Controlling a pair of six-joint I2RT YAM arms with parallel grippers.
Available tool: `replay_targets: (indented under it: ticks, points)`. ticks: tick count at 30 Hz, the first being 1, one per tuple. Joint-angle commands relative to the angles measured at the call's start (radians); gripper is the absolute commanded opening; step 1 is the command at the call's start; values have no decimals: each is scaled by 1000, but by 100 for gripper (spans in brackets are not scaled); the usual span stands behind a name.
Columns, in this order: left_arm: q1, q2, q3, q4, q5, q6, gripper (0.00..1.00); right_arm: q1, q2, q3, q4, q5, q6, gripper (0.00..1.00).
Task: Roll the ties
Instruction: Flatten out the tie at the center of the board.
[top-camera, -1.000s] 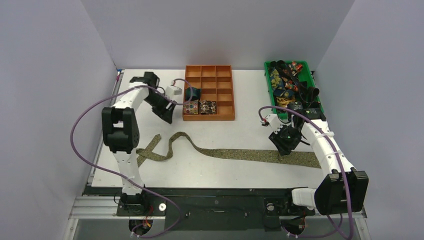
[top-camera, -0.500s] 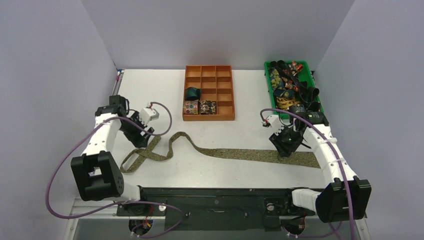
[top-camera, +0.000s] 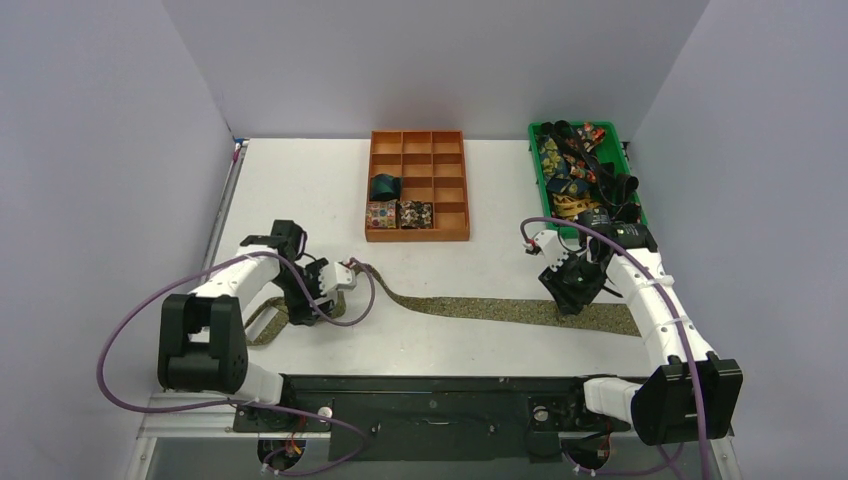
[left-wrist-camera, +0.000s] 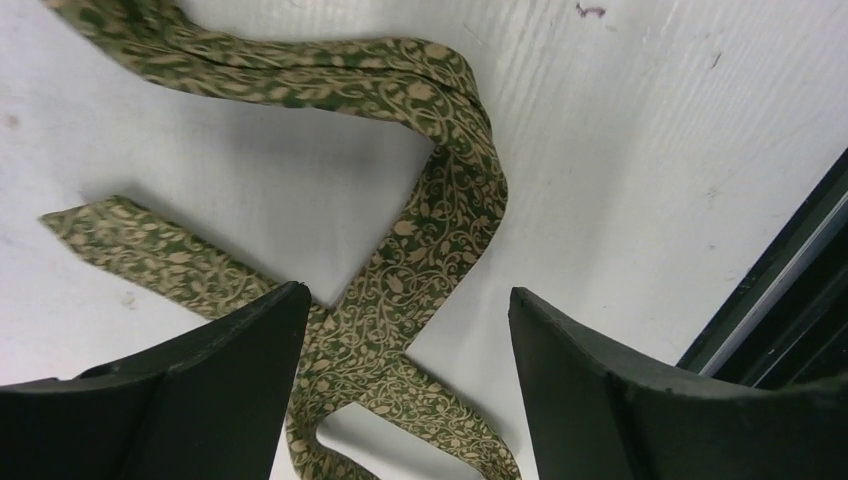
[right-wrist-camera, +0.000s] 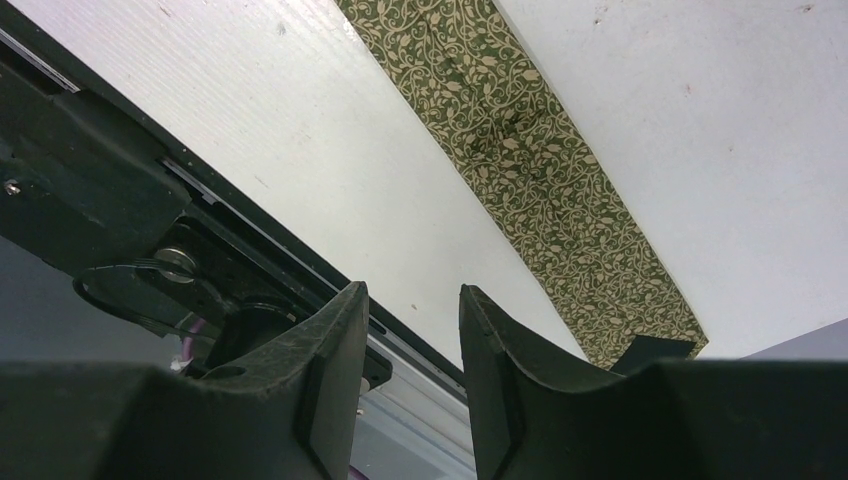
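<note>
Kim: While the olive-gold tie (top-camera: 470, 308) is stretched along the near side of the tabletop (top-camera: 300, 190), nothing is gripped. Over its narrow end the left end effector (left-wrist-camera: 405, 293) is held wide open, empty.

Raj: Noted. And the right end effector (right-wrist-camera: 412, 292)?

Kim: Parted about a third, nothing between the fingers. It is poised over the wide end, near the front edge. Contact with the fabric is not made.

Raj: Narrow end is seen folded back and crossed over itself under the left fingers. If the jaws are closed there, two layers are likely caught and the roll is started skewed.

Kim: Agreed. Also, the wide end is not pinned. Once rolling is begun, the whole strip could be dragged instead of wound.

Raj: Fabric is laid close to the front edge too. A slack loop could be pulled off the tabletop.

Kim: One purple cable (top-camera: 373, 296) is hung right beside the left wrist. Snagging on the loop is possible.

Raj: Three rolled ties (top-camera: 398, 213) are sat in the orange tray (top-camera: 440, 237), and more are heaped in the green bin (top-camera: 533, 150). Both are well apart from the work, so no collision is expected there.
</note>
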Motion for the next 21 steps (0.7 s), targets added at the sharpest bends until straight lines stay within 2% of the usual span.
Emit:
replay_targets:
  ticks: [1, 3, 5, 7, 8, 9, 10, 14, 18, 21]
  points:
    - [-7, 22, -69, 57, -63, 111, 70, -5, -8, 32, -3, 15, -5, 35]
    - [-10, 21, -106, 73, -85, 129, 69, -6, -3, 34, -2, 18, -5, 35]
    - [-12, 15, -133, 97, -101, 126, 57, -7, -2, 30, 6, 24, -2, 35]
    - [-11, 4, -124, 104, -91, 95, 21, -8, 0, 27, 13, 29, 1, 35]
    - [-9, -5, -89, 90, -77, 78, 14, -8, 1, 28, 18, 31, 1, 35]
    - [-3, -8, -63, 73, -41, 48, 3, -9, 5, 29, 18, 33, 2, 35]
    - [0, -13, 2, 42, -21, 30, 0, -10, 7, 30, 19, 33, 3, 35]
    - [29, 22, 215, 8, 88, -110, 0, -12, 17, 38, 19, 28, 4, 35]
    - [44, 148, 359, 91, 26, -232, 0, -13, 34, 39, 20, 17, 6, 35]
    - [48, 218, 382, 204, -90, -285, 47, -14, 37, 46, 20, 17, 9, 35]
